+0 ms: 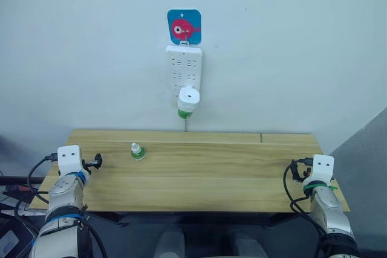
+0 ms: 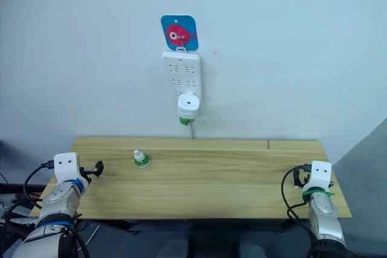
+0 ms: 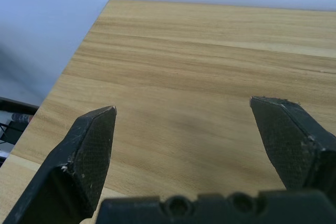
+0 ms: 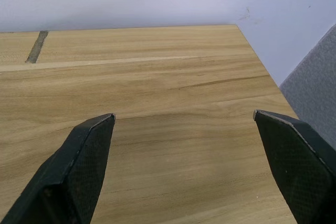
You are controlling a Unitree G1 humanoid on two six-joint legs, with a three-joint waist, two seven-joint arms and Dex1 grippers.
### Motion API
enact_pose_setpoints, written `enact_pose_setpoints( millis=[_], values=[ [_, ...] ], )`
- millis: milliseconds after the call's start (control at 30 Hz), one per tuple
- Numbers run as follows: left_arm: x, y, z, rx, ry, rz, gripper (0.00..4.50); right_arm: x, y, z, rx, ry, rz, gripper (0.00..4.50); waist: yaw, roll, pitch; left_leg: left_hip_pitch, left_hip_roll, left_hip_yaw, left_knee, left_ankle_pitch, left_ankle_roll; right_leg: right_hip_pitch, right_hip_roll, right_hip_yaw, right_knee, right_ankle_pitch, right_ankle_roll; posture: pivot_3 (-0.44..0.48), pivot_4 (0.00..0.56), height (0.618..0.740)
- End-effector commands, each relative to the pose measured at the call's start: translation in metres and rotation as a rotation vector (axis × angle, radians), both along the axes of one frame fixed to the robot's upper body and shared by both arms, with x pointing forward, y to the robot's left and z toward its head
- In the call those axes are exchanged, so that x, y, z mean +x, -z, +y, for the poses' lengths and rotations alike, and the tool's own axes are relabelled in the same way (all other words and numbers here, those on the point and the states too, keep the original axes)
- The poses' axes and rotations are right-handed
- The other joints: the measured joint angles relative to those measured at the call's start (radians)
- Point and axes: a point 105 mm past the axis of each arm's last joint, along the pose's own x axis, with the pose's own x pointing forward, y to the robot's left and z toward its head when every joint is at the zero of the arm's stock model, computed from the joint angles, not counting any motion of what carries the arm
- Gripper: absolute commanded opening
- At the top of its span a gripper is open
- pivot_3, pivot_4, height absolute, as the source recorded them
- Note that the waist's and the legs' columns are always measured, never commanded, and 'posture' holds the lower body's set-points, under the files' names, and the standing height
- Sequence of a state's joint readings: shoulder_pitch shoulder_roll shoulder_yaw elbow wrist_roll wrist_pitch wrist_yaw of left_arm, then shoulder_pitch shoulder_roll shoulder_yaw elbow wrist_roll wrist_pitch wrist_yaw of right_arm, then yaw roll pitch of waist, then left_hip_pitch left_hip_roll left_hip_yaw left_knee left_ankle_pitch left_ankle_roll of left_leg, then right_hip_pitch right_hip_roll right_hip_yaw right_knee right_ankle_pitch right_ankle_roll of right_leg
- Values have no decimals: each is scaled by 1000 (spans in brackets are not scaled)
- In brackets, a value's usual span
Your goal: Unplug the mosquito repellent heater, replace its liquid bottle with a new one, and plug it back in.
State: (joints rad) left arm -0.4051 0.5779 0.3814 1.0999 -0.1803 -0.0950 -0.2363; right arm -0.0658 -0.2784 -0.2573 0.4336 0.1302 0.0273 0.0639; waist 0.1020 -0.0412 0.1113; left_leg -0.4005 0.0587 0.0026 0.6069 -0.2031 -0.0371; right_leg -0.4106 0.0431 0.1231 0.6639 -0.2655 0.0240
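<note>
The white mosquito repellent heater [image 1: 188,97] is plugged into the bottom of the wall power strip [image 1: 184,67], with its green-based liquid bottle [image 1: 184,113] hanging under it. A small new bottle [image 1: 138,151] with a white cap and green base stands on the wooden table [image 1: 199,173], left of centre. My left gripper [image 1: 95,162] rests open at the table's left edge, well left of the new bottle, its fingers [image 3: 89,150] spread over bare wood. My right gripper [image 1: 295,170] rests open at the table's right edge, with its fingers [image 4: 84,156] wide apart and nothing between them.
A blue square hook plate [image 1: 184,26] with a pink fish holds the power strip on the white wall. A cord [image 1: 185,125] drops from the strip behind the table. Cables [image 1: 18,191] lie beyond the table's left edge. A grey panel [image 1: 363,173] stands at the right.
</note>
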Motion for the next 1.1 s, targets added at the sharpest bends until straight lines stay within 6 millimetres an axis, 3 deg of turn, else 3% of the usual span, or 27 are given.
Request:
enact_pose_setpoints(
  millis=[33,200,800,900,1000,1100],
  values=[
    [1,-15,12,28,-30,-37,4500,8,-18,-2,-22,-8,-65,4417,0,0,0,0,0,0,0,0,0,0,0,0,0,0,0,322,107,740],
    [-6,-11,17,38,-58,-30,4500,12,-19,0,-18,-3,-70,4417,0,0,0,0,0,0,0,0,0,0,0,0,0,0,0,324,112,740],
    [-5,-14,14,29,-31,-62,4500,16,-24,1,-21,-11,-84,4417,3,0,0,0,0,0,0,0,0,0,0,0,0,0,0,322,119,740],
    [5,-48,8,40,117,-201,4500,17,-34,9,-32,-66,-103,4417,2,0,2,0,0,0,0,0,0,0,0,0,0,0,0,313,124,740],
    [13,-95,-15,8,362,-345,4500,19,-52,27,10,-186,-149,4417,1,0,4,-1,2,0,0,0,0,-1,1,-1,0,-1,-1,309,126,740],
    [18,-128,-40,4,573,-368,4500,18,-75,52,52,-332,-193,4417,0,2,5,-1,3,-1,0,0,0,-1,0,-1,2,-1,-3,323,129,740]
  ],
)
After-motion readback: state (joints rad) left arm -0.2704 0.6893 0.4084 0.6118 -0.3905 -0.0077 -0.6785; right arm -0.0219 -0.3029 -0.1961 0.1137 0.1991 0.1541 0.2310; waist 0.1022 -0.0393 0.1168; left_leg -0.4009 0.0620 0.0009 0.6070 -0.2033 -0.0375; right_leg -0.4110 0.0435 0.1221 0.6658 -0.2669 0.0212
